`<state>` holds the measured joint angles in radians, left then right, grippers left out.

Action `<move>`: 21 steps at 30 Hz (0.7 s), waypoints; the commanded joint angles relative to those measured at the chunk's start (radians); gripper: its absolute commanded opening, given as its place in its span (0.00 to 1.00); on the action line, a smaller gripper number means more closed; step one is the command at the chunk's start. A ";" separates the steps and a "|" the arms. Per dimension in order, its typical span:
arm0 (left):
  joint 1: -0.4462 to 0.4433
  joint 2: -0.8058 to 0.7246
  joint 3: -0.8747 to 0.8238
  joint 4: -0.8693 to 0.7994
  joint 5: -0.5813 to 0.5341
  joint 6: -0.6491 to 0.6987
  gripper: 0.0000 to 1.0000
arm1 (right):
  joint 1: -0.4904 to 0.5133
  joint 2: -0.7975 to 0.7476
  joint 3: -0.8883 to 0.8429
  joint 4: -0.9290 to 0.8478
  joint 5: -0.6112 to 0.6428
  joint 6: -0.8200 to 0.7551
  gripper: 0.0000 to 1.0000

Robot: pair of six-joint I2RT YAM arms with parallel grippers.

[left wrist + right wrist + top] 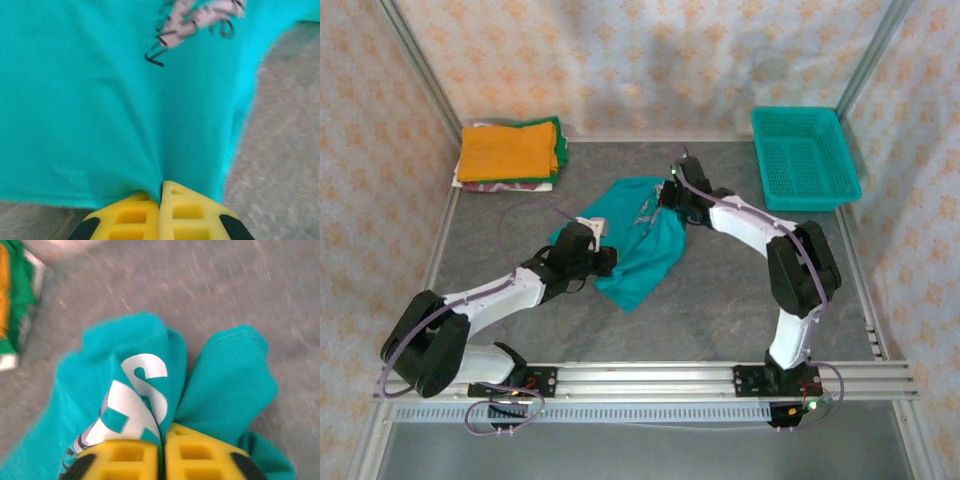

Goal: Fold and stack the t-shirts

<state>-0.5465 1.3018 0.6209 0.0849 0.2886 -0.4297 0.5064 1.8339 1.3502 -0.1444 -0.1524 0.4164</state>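
The teal t-shirt point(638, 240) with white lettering lies crumpled in the middle of the grey table, stretched between both arms. My left gripper point(605, 256) is shut on its near left edge; up close the yellow fingers point(135, 217) pinch teal cloth point(100, 100). My right gripper point(672, 192) is shut on the far edge, its yellow fingers point(200, 457) clamping bunched cloth point(150, 385) beside the white print. A folded stack with an orange shirt point(510, 150) on top, green and patterned ones under it, rests at the back left.
A teal plastic mesh basket point(804, 158) stands at the back right corner. Metal frame posts and patterned walls enclose the table point(720, 300). Bare grey surface lies in front of the shirt and to its right.
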 commanded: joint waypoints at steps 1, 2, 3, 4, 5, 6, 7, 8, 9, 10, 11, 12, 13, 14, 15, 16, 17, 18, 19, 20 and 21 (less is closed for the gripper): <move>-0.002 -0.057 0.030 -0.004 -0.039 -0.008 0.31 | -0.012 -0.015 0.064 -0.066 0.078 -0.079 0.46; -0.001 -0.073 0.038 -0.030 -0.077 0.015 0.42 | -0.012 -0.032 0.056 -0.072 0.100 -0.085 0.51; -0.001 -0.091 0.044 -0.063 -0.119 0.036 0.45 | -0.012 -0.052 0.039 -0.070 0.102 -0.095 0.53; 0.003 -0.113 0.047 -0.096 -0.183 0.048 0.47 | -0.012 -0.080 0.010 -0.062 0.090 -0.102 0.54; 0.017 -0.129 0.048 -0.132 -0.235 0.049 0.56 | -0.010 -0.119 -0.042 -0.036 0.064 -0.110 0.54; 0.043 -0.138 0.045 -0.152 -0.250 0.044 0.64 | -0.002 -0.157 -0.092 0.004 0.044 -0.119 0.55; 0.087 -0.143 0.040 -0.169 -0.238 0.031 0.66 | 0.014 -0.207 -0.173 0.052 0.029 -0.137 0.56; 0.139 -0.143 0.037 -0.189 -0.220 0.010 0.66 | 0.039 -0.259 -0.246 0.099 0.026 -0.162 0.57; 0.181 -0.142 0.034 -0.204 -0.200 -0.002 0.66 | 0.063 -0.305 -0.320 0.136 0.028 -0.186 0.58; 0.214 -0.139 0.027 -0.209 -0.171 0.006 0.67 | 0.095 -0.360 -0.401 0.181 0.020 -0.217 0.59; 0.226 -0.135 0.033 -0.240 -0.170 0.019 0.67 | 0.127 -0.413 -0.483 0.233 -0.008 -0.249 0.60; 0.227 -0.130 0.043 -0.280 -0.188 0.025 0.67 | 0.158 -0.457 -0.548 0.275 -0.033 -0.271 0.61; 0.228 -0.113 0.052 -0.316 -0.196 0.030 0.67 | 0.199 -0.502 -0.616 0.310 -0.061 -0.296 0.62; 0.229 -0.088 0.060 -0.344 -0.200 0.034 0.67 | 0.246 -0.541 -0.668 0.327 -0.082 -0.326 0.64; 0.230 -0.063 0.065 -0.361 -0.207 0.034 0.67 | 0.283 -0.568 -0.707 0.332 -0.087 -0.346 0.64; 0.234 -0.031 0.068 -0.370 -0.207 0.029 0.66 | 0.327 -0.590 -0.747 0.337 -0.094 -0.366 0.65; 0.244 0.001 0.071 -0.374 -0.205 0.015 0.67 | 0.368 -0.599 -0.776 0.341 -0.098 -0.385 0.65; 0.251 0.028 0.071 -0.373 -0.203 -0.001 0.67 | 0.400 -0.595 -0.790 0.335 -0.094 -0.400 0.65; 0.258 0.058 0.072 -0.365 -0.197 -0.018 0.67 | 0.435 -0.582 -0.794 0.321 -0.079 -0.414 0.65; 0.261 0.087 0.079 -0.364 -0.198 -0.032 0.67 | 0.468 -0.562 -0.788 0.303 -0.059 -0.430 0.65; 0.260 0.110 0.085 -0.363 -0.198 -0.040 0.66 | 0.499 -0.543 -0.777 0.288 -0.037 -0.449 0.65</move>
<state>-0.2981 1.3697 0.6762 -0.2188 0.1139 -0.4305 0.9501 1.2652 0.5667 0.1127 -0.2207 0.0593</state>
